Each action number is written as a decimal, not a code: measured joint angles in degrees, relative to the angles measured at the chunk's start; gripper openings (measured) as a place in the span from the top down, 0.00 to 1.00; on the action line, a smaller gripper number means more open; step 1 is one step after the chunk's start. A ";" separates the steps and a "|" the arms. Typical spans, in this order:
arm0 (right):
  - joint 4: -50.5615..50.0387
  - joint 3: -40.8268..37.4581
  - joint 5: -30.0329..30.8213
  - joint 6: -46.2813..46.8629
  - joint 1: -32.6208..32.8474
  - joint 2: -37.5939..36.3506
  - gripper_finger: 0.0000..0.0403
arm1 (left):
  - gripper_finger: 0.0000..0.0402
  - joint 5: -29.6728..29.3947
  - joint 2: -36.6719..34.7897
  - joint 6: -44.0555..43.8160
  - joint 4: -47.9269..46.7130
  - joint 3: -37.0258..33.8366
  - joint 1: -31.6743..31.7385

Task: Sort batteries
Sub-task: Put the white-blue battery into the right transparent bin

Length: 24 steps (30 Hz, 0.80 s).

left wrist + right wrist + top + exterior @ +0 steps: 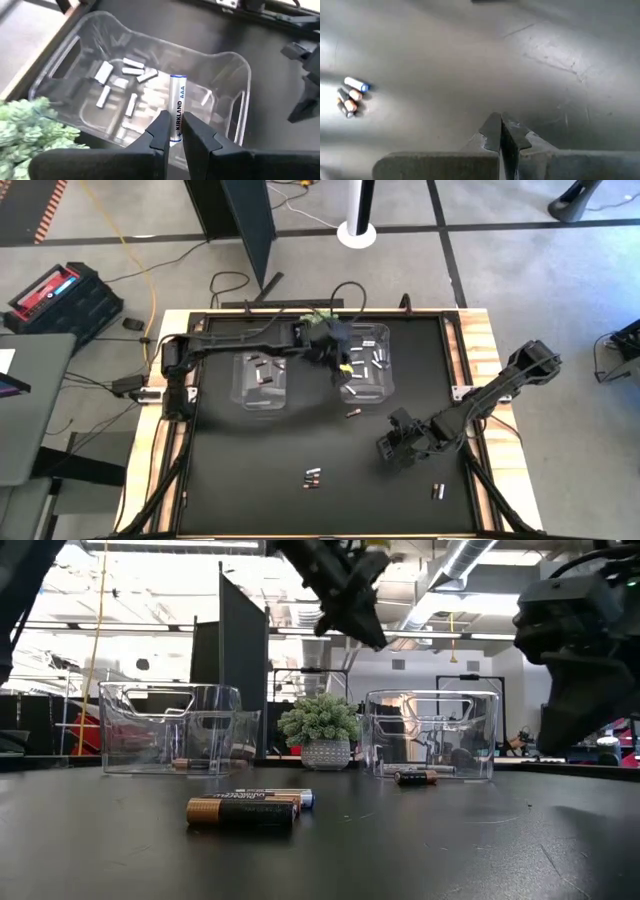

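1. Your left gripper (173,131) pinches a pale battery (177,107) by its lower end, blue cap up, with "KIRKLAND AAA" printed down its side.
2. You are holding that battery above the right clear bin (388,385), which sits toward the far edge of the table (250,480).
3. That bin already has several pale batteries (131,67) lying loose on its floor.
4. The left clear bin (240,392), just beside it along the same far edge, holds a few dark batteries (264,372).
5. A small green plant (319,723) stands between the two bins at the far edge.
6. One dark battery (352,414) lies on the table just in front of the right bin.
7. Four batteries (313,477) lie together near the middle of the near edge, three dark with copper ends and one pale with a blue tip.
8. Another dark battery (437,492) lies toward the near right corner.
9. Your right gripper (500,129) hangs over bare table on the right side, between the bins and the near edge, fingers pressed together and holding nothing.
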 joint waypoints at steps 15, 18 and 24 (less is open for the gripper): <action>-1.33 0.00 0.07 -0.04 -5.27 0.12 0.95 | 0.92 7.91 23.72 12.36 -7.65 21.15 4.08; -1.35 0.00 0.07 0.21 -5.64 0.12 0.95 | 0.92 7.87 29.33 14.61 -13.00 28.51 4.13; -1.57 0.00 0.07 1.79 -5.78 0.12 0.95 | 0.92 7.66 34.90 16.78 -16.05 32.69 4.40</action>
